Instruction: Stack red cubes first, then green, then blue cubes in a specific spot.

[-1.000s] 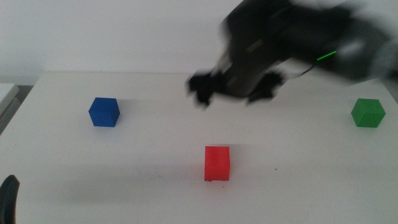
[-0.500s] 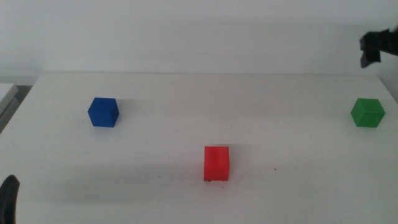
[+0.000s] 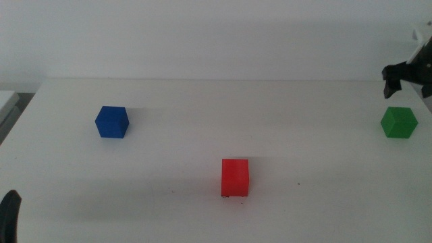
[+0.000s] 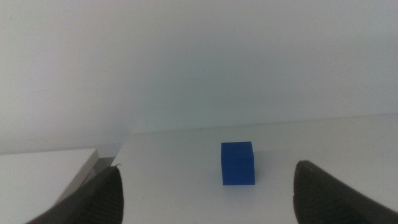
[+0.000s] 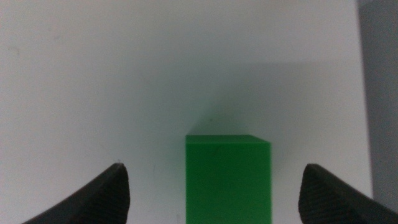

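Observation:
The red cube (image 3: 235, 177) stands on the white table at front centre, on a few faint dark marks. The blue cube (image 3: 112, 122) sits at the left; it also shows in the left wrist view (image 4: 237, 163). The green cube (image 3: 399, 122) sits at the far right. My right gripper (image 3: 399, 75) hovers just above and behind the green cube, jaws open; in the right wrist view the green cube (image 5: 228, 178) lies between the spread jaws. My left gripper (image 3: 9, 214) waits at the bottom left corner, jaws open, facing the blue cube from a distance.
The white table (image 3: 216, 135) ends at a pale wall behind. Its right edge runs close to the green cube. A grey strip (image 5: 379, 93) beyond the table's edge shows in the right wrist view.
My right arm has swung from over the table's middle to the far right and come down over the green cube. The cubes and the left gripper have not moved.

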`<state>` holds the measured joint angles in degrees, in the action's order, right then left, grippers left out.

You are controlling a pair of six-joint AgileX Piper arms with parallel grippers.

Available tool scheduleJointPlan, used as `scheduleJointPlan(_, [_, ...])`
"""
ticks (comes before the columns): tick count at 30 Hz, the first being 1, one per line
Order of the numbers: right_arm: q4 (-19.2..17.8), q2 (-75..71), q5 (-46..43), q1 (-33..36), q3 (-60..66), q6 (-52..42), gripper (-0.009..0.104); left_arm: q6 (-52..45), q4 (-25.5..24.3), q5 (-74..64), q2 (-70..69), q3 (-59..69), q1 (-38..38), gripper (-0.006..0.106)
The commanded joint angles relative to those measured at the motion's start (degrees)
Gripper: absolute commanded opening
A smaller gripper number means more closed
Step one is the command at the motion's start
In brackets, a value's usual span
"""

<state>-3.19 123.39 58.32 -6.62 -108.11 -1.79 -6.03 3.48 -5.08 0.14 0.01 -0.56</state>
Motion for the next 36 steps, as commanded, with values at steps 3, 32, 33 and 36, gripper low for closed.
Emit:
scheduleJointPlan(3, [-0.28, 1.62, 0.24, -0.60, -0.69, -1.64, 0.090, -0.01, -0.03, 0.61, -0.14, -0.01, 0.05, 0.094])
scheduleJointPlan(32, [-1.14, 7.97, -0.23, -0.87, -0.58, -1.02, 0.046, -0.01, -0.03, 0.61, -0.14, -0.01, 0.05, 0.094])
scheduleJointPlan(33, [-1.14, 7.97, -0.35, -0.87, -0.58, -1.02, 0.032, -0.01, -0.03, 0.61, -0.14, -0.01, 0.05, 0.094])
scheduleJointPlan(36, [-1.14, 6.40, 1.05, -0.76, -0.69, -0.21, -0.001, -0.01, -0.03, 0.61, -0.14, -0.01, 0.05, 0.094])
